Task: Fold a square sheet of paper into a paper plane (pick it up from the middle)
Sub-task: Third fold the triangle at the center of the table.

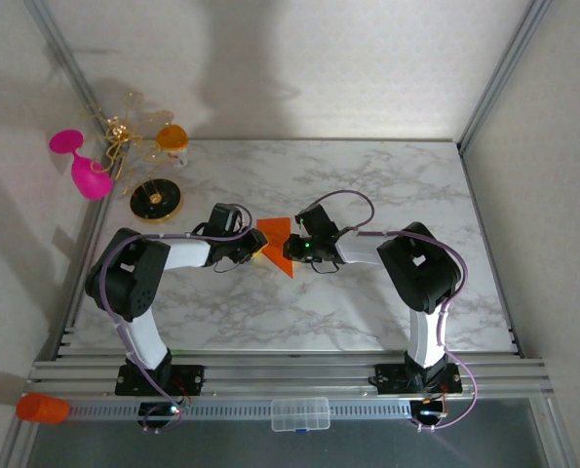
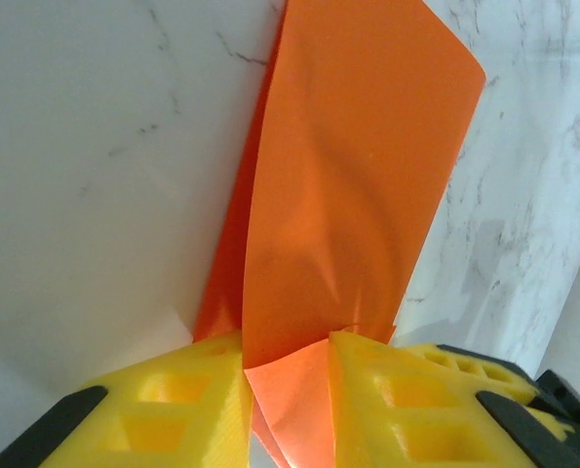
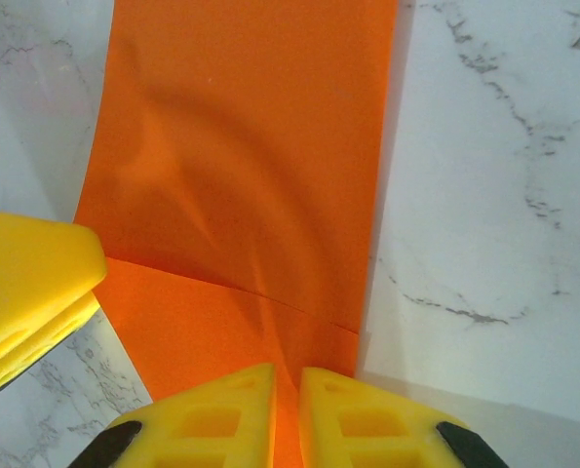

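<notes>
The left gripper (image 1: 253, 246) reaches in from the left side of the table (image 1: 387, 175), and the paper (image 1: 276, 232) lies directly ahead of it, touching its tips. From its wrist camera, the orange sheet passes between the two yellow fingers (image 2: 173, 405) and runs forward, leaning a little to the right, with one flap bowed up off the marble. A clear gap stands between the jaws and the paper fills it. I cannot tell whether they actually pinch it or merely stand around it.

The paper sits at mid-table, between the two grippers. It is a folded angular piece whose long axis runs from far to near, with a point aimed towards the arm bases. That puts it crosswise to the line joining the grippers. Neither arm is nearer, since both are at the sheet.

The right gripper (image 1: 291, 250) comes in from the opposite side. Its jaws are pressed nearly together on the paper's near edge, with only a slit of orange between them. From its wrist camera, the sheet spreads flat ahead, crossed by a crease (image 3: 231, 288). The next fold probably depends on this two-sided hold across the short axis.
</notes>
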`<state>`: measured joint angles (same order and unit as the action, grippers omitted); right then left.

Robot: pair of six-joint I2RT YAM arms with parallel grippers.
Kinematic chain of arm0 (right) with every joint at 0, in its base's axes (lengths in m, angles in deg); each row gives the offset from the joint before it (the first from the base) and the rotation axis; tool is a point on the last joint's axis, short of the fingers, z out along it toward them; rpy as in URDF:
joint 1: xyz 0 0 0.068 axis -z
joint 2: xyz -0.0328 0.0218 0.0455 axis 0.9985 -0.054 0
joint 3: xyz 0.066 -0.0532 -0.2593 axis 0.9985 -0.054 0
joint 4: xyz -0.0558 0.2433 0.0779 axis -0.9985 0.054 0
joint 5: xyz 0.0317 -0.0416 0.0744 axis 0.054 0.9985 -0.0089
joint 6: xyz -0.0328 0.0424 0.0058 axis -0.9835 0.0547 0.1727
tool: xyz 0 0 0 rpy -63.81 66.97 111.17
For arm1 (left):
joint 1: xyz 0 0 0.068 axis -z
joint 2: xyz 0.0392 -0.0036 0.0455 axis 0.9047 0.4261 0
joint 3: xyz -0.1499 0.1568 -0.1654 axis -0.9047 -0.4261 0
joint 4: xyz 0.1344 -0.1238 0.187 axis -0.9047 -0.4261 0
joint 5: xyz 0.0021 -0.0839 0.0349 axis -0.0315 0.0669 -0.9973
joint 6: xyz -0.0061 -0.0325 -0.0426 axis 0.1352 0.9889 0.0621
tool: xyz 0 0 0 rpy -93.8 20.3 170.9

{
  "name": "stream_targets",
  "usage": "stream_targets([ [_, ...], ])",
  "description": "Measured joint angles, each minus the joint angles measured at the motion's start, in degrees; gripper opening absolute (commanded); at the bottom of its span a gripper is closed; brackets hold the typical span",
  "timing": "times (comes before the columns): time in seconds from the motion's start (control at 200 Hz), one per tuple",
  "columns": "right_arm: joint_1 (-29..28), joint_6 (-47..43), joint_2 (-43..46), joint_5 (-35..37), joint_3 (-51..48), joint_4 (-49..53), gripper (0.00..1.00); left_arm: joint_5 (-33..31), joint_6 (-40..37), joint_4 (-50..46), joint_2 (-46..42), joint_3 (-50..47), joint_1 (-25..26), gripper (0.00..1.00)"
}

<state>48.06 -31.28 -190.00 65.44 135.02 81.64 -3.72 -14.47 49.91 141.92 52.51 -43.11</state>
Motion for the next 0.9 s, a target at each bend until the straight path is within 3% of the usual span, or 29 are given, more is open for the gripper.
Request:
stream_targets([
  [0.24, 0.37, -0.17, 0.00, -1.29, -0.13, -0.39, 0.18, 1.99, -6.38, -0.15, 1.20, 0.31, -0.02, 0.24],
  [0.456, 0.63, -0.63, 0.00, -2.45, -0.42, -1.25, 0.22, 3.45, -8.90, 0.00, 1.70, 0.44, -0.07, 0.14],
  [0.686, 0.85, -3.61, 1.66, -2.27, -1.07, -1.73, 0.37, 3.82, -8.44, 0.35, 1.70, 0.44, -0.07, 0.08],
  [0.896, 1.09, -9.81, 8.66, 2.80, -5.42, -4.74, 0.42, 1.07, -4.59, 0.33, -1.03, 0.31, 0.13, 0.09],
])
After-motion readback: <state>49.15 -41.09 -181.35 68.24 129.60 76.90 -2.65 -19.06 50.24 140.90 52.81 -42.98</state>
